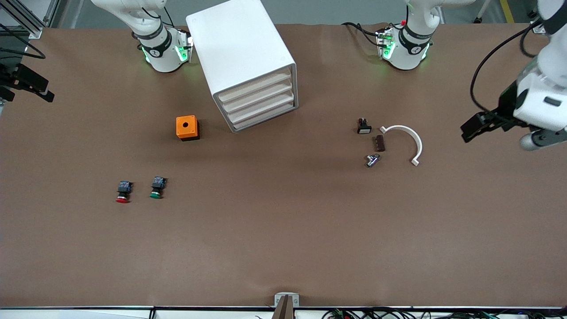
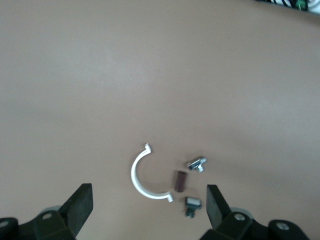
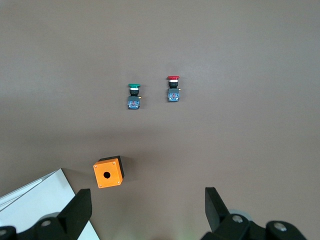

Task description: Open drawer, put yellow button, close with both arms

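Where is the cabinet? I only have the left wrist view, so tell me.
Observer: The cabinet stands beside the right arm's base, with its drawer fronts turned toward the front camera.
Operator: Report the top drawer.
Observer: The drawer looks shut, flush with the three below it.
Operator: Find me the yellow button.
Observer: None shows in any view. Only a red button and a green button lie side by side toward the right arm's end, nearer the front camera than the orange box.
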`<control>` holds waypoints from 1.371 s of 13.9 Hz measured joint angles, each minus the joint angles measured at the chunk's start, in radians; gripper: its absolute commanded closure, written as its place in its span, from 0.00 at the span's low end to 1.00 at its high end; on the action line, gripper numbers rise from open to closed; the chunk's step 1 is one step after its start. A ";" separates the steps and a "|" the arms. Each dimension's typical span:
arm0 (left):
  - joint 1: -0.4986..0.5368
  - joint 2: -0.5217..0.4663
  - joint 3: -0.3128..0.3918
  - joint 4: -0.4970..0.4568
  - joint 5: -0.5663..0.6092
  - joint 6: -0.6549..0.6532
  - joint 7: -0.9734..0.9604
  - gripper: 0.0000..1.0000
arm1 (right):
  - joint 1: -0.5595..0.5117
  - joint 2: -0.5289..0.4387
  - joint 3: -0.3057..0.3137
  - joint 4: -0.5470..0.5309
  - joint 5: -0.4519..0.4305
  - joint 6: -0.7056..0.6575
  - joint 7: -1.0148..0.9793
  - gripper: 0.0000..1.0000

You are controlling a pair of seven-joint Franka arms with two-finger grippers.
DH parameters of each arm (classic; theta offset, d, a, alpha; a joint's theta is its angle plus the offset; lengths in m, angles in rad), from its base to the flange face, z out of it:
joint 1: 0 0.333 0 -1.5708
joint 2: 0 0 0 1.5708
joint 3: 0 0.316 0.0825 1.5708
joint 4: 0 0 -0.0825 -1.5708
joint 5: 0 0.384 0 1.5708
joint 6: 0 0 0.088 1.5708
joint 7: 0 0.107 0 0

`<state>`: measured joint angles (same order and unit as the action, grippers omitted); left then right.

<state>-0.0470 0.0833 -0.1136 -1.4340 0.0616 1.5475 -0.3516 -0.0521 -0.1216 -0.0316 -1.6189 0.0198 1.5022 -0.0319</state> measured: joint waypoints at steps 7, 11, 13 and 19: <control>-0.052 -0.104 0.101 -0.095 -0.027 -0.009 0.194 0.00 | 0.000 0.000 0.001 0.000 0.000 0.001 0.000 0.00; -0.066 -0.130 0.101 -0.129 -0.027 -0.009 0.194 0.00 | 0.000 0.000 0.001 0.000 0.000 0.001 0.000 0.00; -0.075 -0.138 0.101 -0.136 -0.027 -0.009 0.194 0.00 | 0.000 0.000 0.001 0.000 0.000 0.001 0.000 0.00; -0.081 -0.139 0.102 -0.141 -0.027 -0.009 0.194 0.00 | 0.000 0.000 0.001 0.000 0.000 0.001 0.000 0.00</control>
<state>-0.1284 -0.0561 -0.0114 -1.5753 0.0343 1.5385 -0.1573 -0.0520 -0.1217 -0.0307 -1.6190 0.0198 1.5029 -0.0319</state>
